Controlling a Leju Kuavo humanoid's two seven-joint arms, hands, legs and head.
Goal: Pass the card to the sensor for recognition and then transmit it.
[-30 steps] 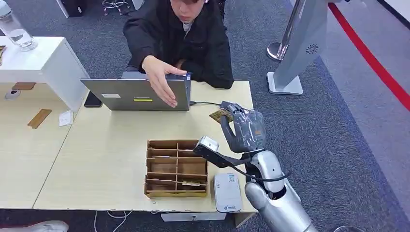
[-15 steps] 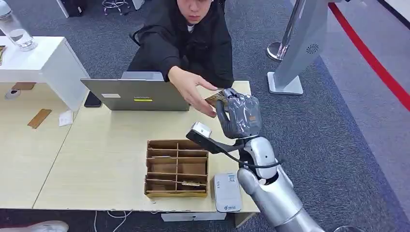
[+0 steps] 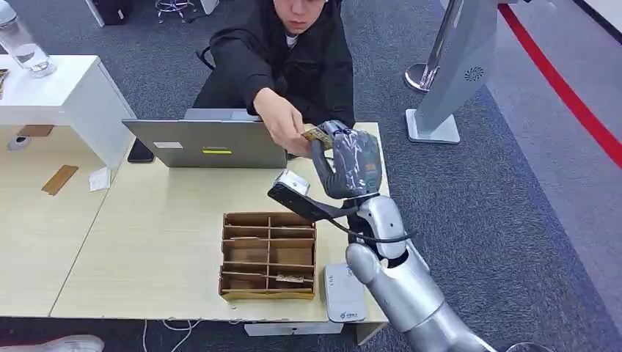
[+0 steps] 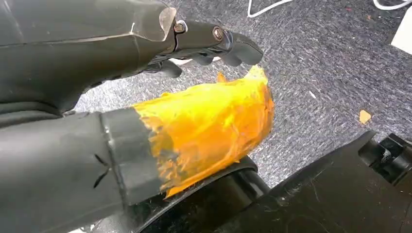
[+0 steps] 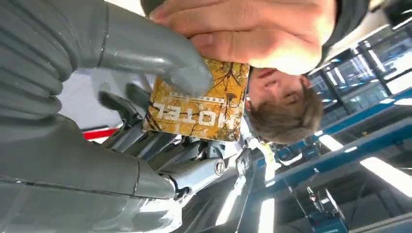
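Even, soft overhead light fills the head view, with faint shadows and mild softness throughout. The right wrist view looks up at bright ceiling light strips [image 5: 340, 145] that glare white. The left wrist view is dim, its near parts blurred.

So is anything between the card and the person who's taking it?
Nothing visible. The right hand holds the card up, and the person's hand is already touching its edge above the laptop.

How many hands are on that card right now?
2: the robot's right hand holds the card above the table's far edge, and the person's hand grips it from the laptop side.
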